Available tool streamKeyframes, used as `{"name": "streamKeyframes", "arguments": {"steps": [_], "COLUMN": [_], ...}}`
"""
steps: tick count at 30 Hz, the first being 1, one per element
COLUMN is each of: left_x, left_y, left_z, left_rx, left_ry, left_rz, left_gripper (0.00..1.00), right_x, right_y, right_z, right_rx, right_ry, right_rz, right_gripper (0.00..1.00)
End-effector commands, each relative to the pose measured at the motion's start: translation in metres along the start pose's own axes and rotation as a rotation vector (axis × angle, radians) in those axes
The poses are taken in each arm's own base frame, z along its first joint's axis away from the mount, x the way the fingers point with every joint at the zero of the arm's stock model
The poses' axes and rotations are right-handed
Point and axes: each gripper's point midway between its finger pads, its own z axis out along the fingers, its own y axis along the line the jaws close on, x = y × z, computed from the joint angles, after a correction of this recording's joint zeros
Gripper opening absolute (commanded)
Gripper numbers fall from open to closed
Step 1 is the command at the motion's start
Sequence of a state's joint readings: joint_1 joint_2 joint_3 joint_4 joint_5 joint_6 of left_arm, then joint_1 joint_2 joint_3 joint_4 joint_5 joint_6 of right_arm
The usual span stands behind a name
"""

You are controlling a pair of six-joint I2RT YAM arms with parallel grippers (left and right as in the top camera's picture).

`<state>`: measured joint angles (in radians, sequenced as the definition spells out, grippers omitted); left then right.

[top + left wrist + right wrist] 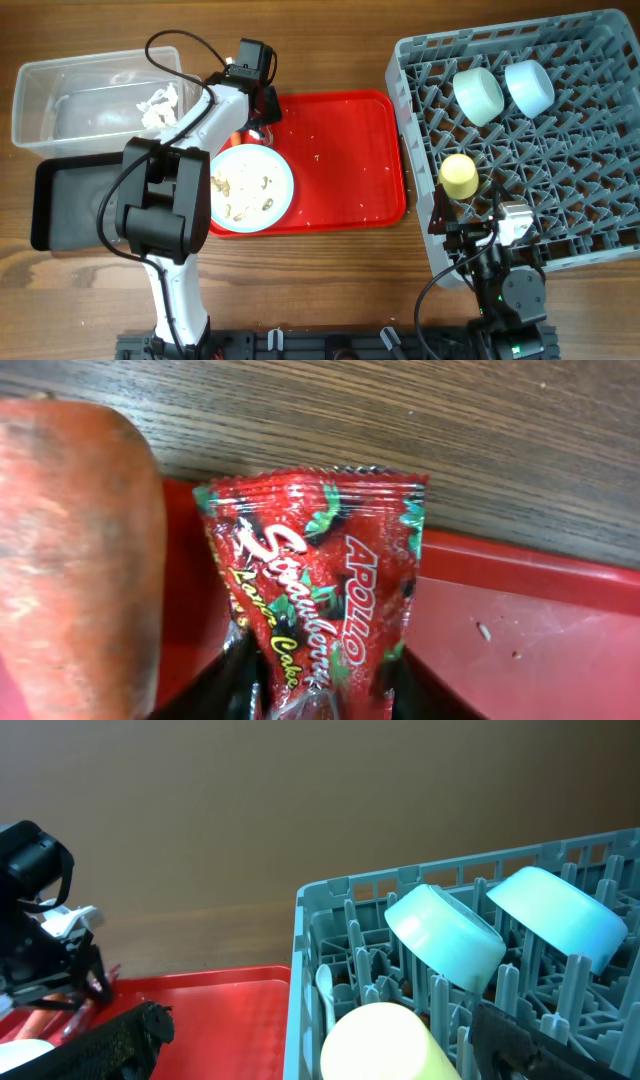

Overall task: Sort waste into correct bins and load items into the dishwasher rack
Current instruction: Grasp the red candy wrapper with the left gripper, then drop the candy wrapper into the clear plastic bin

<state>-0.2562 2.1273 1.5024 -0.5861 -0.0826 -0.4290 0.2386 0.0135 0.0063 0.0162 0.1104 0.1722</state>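
My left gripper (257, 127) is at the far left corner of the red serving tray (350, 140), shut on the red printed snack wrapper (315, 590); its fingers (320, 685) pinch the wrapper's lower end. The orange carrot piece (75, 550) lies just left of it, also visible from overhead (236, 138). The white plate (250, 188) with rice-like scraps sits on the tray. The grey rack (560, 200) holds the mint-green bowl (478, 95), light-blue bowl (528, 87), yellow cup (460, 176) and white spoon (325, 985). My right gripper (468, 224) is open by the rack's near-left corner, with the cup (385, 1045) between its fingers' line.
The clear tub (40, 90) at the far left holds the crumpled white tissue (160, 100). The black tray (70, 205) lies in front of it, partly under my left arm. Small crumbs dot the red tray.
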Motion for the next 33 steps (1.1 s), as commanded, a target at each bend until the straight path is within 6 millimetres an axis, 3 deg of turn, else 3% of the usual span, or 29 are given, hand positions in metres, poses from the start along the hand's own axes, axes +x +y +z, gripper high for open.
{"name": "streamKeyframes", "arguments": {"steps": [1, 4, 6, 7, 9, 11, 13, 15, 19, 20, 21, 23, 24, 28, 30, 33], "left_x": [0.003, -0.014, -0.033, -0.038, -0.055, -0.063, -0.070, -0.074, -0.087, -0.091, -0.093, -0.094, -0.096, -0.106, -0.099, -0.072], "left_y": [-0.023, -0.029, -0.026, -0.021, 0.014, 0.051, 0.092, 0.131, 0.187, 0.193, 0.196, 0.191, 0.185, 0.133, 0.090, 0.046], "left_z": [-0.004, -0.038, -0.089, -0.102, -0.145, -0.174, -0.191, -0.189, -0.155, -0.142, -0.128, -0.117, -0.118, -0.155, -0.171, -0.154], "left_rx": [0.096, 0.119, 0.135, 0.128, 0.051, -0.008, -0.043, -0.095, -0.145, -0.141, -0.132, -0.093, -0.066, 0.068, 0.105, 0.028], "left_ry": [0.035, 0.002, -0.058, -0.080, -0.174, -0.223, -0.242, -0.242, -0.237, -0.232, -0.219, -0.193, -0.187, -0.203, -0.212, -0.167], "left_rz": [0.004, -0.033, -0.061, -0.068, -0.123, -0.222, -0.310, -0.434, -0.593, -0.608, -0.618, -0.589, -0.557, -0.416, -0.246, -0.021], "left_gripper": [0.04, 0.04, 0.04, 0.04, 0.04, 0.04, 0.04, 0.04, 0.04, 0.10, 0.29, 0.52, 0.59, 0.63, 0.62, 0.62], "right_x": [-0.003, -0.003, -0.003, -0.003, -0.003, -0.003, -0.003, -0.003, -0.003, -0.003, -0.003, -0.003, -0.003, -0.003, -0.003, -0.003], "right_y": [-0.001, -0.001, -0.001, -0.001, -0.001, -0.001, -0.001, -0.001, -0.001, -0.001, -0.001, -0.001, -0.001, -0.001, -0.001, -0.001], "right_z": [0.000, 0.000, 0.000, 0.000, 0.000, 0.000, 0.000, 0.000, 0.000, 0.000, 0.000, 0.000, 0.000, 0.000, 0.000, 0.000], "right_rx": [0.003, 0.003, 0.003, 0.003, 0.003, 0.003, 0.003, 0.003, 0.003, 0.003, 0.003, 0.003, 0.003, 0.003, 0.003, 0.003], "right_ry": [-0.012, -0.012, -0.012, -0.012, -0.012, -0.012, -0.012, -0.012, -0.012, -0.012, -0.012, -0.012, -0.012, -0.012, -0.012, -0.012], "right_rz": [0.015, 0.015, 0.015, 0.015, 0.015, 0.015, 0.015, 0.015, 0.015, 0.015, 0.015, 0.015, 0.015, 0.015, 0.015, 0.015], "right_gripper": [1.00, 1.00, 1.00, 1.00, 1.00, 1.00, 1.00, 1.00, 1.00, 1.00, 1.00, 1.00, 1.00, 1.00, 1.00, 1.00]}}
